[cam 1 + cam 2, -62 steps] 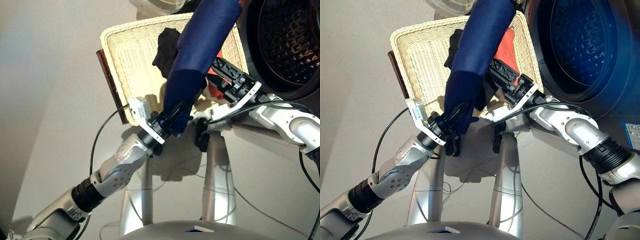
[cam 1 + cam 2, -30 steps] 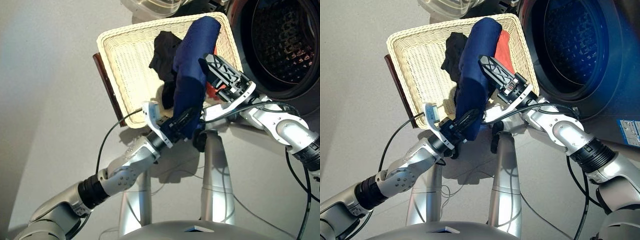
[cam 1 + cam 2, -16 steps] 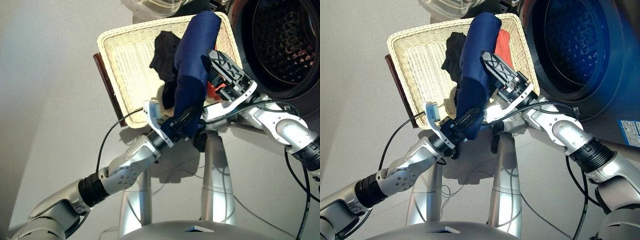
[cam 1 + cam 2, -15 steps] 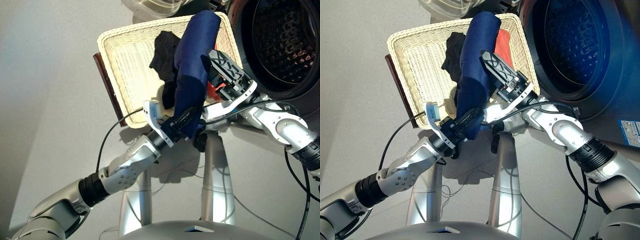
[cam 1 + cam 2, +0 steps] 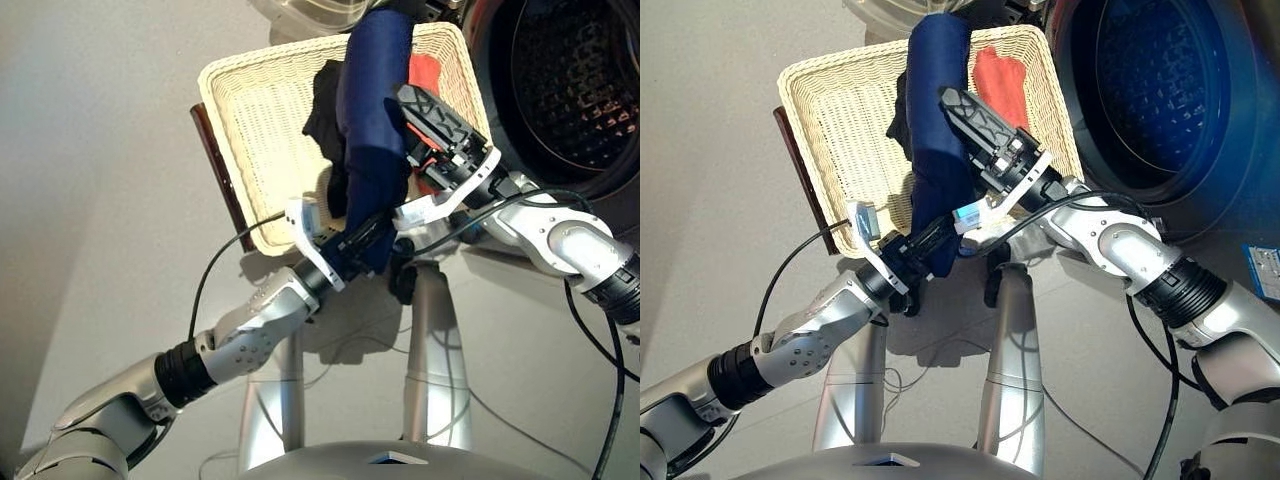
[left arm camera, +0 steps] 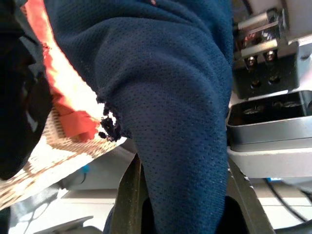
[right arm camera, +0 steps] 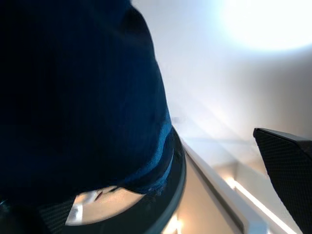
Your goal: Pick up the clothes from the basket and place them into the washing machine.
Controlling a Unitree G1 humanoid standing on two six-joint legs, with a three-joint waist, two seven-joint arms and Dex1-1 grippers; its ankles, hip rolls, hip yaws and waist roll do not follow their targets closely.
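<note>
Above the basket's (image 5: 240,110) near edge, the left pincer (image 5: 362,240) clamps the lower end of the navy garment (image 5: 372,120), whose long axis rises away toward the far rim. Right pincer (image 5: 975,120) lies against its side, fingers spread, gripping nothing. Washing machine (image 5: 1160,90) gapes just right, nearer the right arm. Black garment (image 5: 322,100) and coral one (image 5: 1000,80) lie inside the basket.

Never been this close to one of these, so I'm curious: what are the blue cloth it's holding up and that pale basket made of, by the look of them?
The navy garment looks like a sporty knit mesh, probably synthetic: the left wrist view shows a fine grid of tiny holes and a matte surface. The basket looks like woven wicker or a plastic imitation: cream strands in rows with a braided rim.
</note>
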